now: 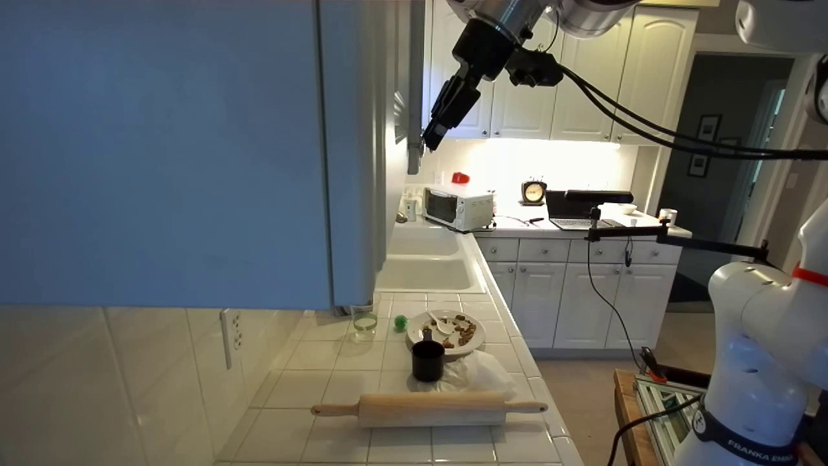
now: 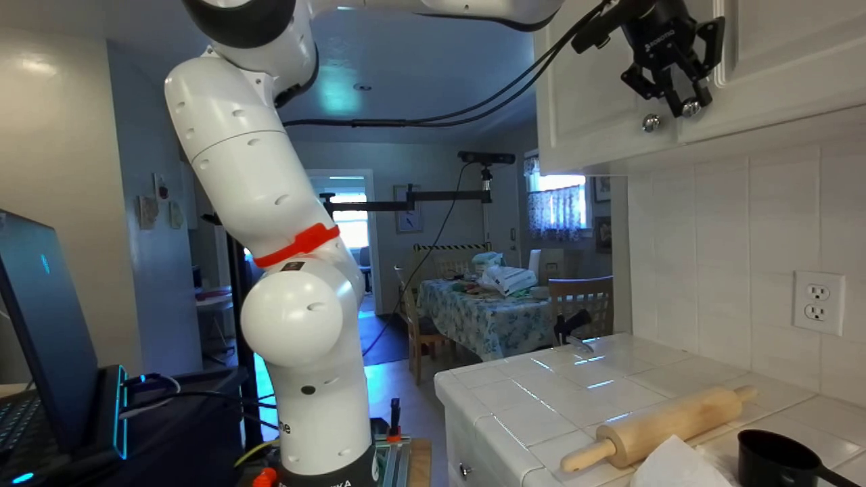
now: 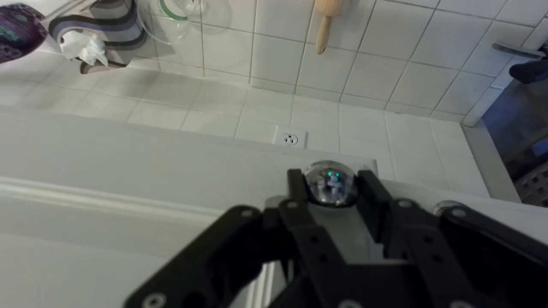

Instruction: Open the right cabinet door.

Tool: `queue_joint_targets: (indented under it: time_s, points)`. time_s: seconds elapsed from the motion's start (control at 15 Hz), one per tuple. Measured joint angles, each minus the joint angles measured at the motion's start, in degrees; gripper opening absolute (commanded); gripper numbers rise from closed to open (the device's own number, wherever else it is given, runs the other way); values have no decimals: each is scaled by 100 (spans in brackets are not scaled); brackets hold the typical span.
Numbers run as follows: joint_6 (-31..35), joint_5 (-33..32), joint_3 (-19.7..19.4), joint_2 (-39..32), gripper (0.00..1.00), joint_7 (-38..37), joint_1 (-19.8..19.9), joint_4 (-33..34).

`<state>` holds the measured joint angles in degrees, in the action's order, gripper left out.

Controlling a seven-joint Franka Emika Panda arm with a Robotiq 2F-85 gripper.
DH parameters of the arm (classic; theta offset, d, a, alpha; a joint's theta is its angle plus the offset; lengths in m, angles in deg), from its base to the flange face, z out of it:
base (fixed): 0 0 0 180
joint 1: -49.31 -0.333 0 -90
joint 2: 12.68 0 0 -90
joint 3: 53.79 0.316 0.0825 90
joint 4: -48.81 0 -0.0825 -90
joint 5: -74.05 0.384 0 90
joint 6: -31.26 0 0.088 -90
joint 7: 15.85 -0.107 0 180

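The right cabinet door point(image 2: 798, 47) is white with a framed panel; it fills the lower left of the wrist view point(image 3: 111, 158). In the wrist view its lower corner seems to stand slightly proud of the neighbouring door. A round silver knob point(image 3: 330, 188) sits at that corner. My gripper point(image 2: 689, 105) has its two black fingers on either side of the knob, and they appear to touch it. In an exterior view, the gripper point(image 1: 429, 141) points down at the cabinet face; the knob is hard to make out there.
The neighbouring left door point(image 2: 602, 101) has its own knob point(image 2: 651, 122) close beside my fingers. A blue-grey cabinet side point(image 1: 162, 149) blocks much of an exterior view. Below, the tiled counter holds a rolling pin point(image 1: 432, 410), a black cup point(image 1: 427, 362) and a plate point(image 1: 475, 343).
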<state>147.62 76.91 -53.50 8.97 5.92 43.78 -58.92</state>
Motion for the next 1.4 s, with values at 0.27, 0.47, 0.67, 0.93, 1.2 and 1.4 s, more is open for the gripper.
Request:
queue_joint_targets:
  time_s: [0.27,0.47,0.67,0.93,1.2,1.4]
  points:
    - [12,-130,1,240,10,3,0,-224]
    - [30,-263,-4,498,10,101,0,-461]
    - [246,-319,-9,679,10,286,-12,-697]
    - [473,-336,-53,808,10,508,-58,-892]
    - [408,-341,-101,908,10,562,-78,-957]
    - [114,-394,-155,1038,10,574,-77,-962]
